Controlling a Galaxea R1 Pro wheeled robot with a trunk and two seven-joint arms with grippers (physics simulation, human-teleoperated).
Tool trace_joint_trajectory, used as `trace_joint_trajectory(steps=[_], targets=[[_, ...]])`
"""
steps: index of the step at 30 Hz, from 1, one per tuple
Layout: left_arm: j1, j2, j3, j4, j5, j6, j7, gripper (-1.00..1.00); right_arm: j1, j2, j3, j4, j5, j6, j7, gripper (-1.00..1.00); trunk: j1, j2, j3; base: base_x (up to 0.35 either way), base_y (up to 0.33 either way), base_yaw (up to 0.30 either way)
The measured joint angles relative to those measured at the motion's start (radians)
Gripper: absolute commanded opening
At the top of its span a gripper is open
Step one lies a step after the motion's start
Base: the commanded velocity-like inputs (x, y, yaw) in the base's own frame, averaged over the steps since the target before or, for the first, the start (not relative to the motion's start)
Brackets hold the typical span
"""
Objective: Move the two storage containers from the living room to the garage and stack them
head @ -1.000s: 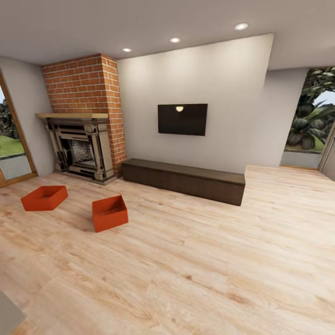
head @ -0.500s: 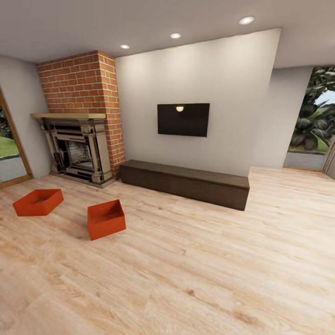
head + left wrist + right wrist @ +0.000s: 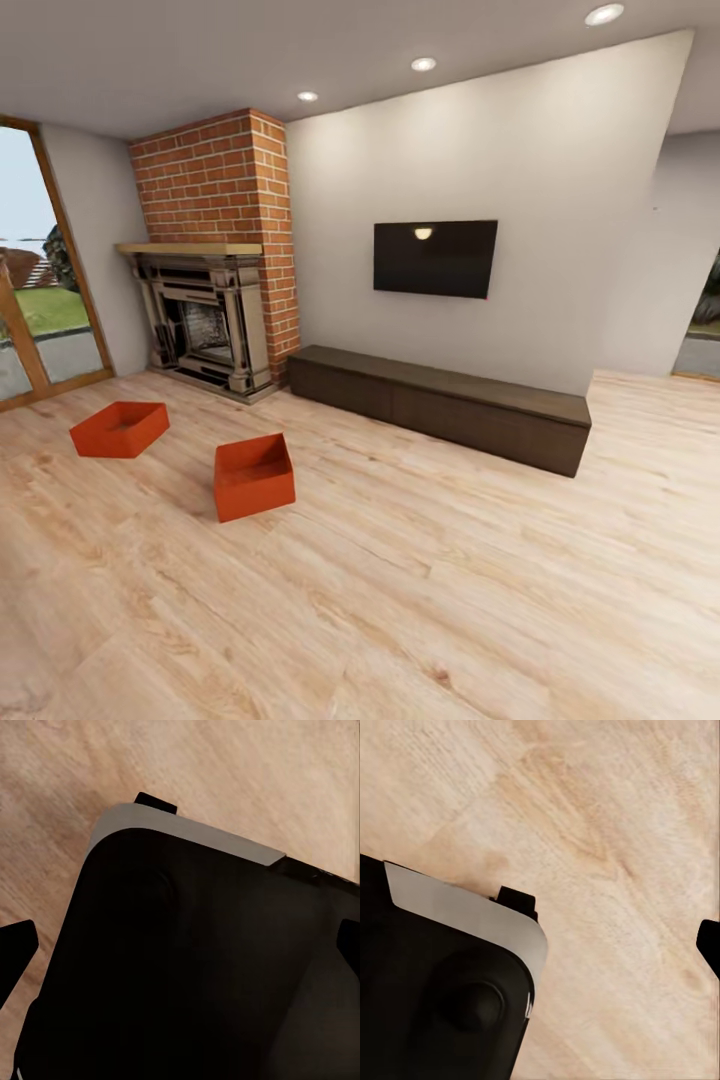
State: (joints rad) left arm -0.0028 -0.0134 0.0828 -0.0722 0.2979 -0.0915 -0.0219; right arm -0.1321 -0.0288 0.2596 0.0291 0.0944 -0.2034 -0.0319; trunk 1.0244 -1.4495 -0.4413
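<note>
Two storage containers sit on the light wood plank floor (image 3: 420,600) of the living room, apart from each other. Nearer container (image 3: 254,476): orange-red, open top, left of centre in the head view. Farther container (image 3: 120,429): further left, in front of the fireplace (image 3: 205,325) with its brick column (image 3: 220,180). Dark low cabinet (image 3: 440,405) runs along the wall under a black screen (image 3: 435,258). Glass door (image 3: 40,300) at far left. Wrist views: dark robot body over wood planks; state of either claw cannot be told.

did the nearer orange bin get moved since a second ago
No. The nearer bin keeps its spot relative to the fireplace and the other bin; only the camera turned.
</note>
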Motion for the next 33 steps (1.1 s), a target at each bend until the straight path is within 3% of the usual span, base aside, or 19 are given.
trace_joint_trajectory(steps=[22, 33], targets=[[0.0, 0.0, 0.0, 0.0, 0.0, 0.0, 0.0, 1.0, 0.0, 0.0, 0.0, 0.0, 0.0, 0.0, 0.0, 1.0, 0.0, 0.0, 0.0, 0.322, 0.0, 0.266], [0.0, 0.0, 0.0, 0.0, 0.0, 0.0, 0.001, 1.0, 0.0, -0.001, 0.0, 0.0, 0.0, 0.0, 0.0, 1.0, 0.0, 0.0, 0.0, 0.322, 0.0, 0.137]])
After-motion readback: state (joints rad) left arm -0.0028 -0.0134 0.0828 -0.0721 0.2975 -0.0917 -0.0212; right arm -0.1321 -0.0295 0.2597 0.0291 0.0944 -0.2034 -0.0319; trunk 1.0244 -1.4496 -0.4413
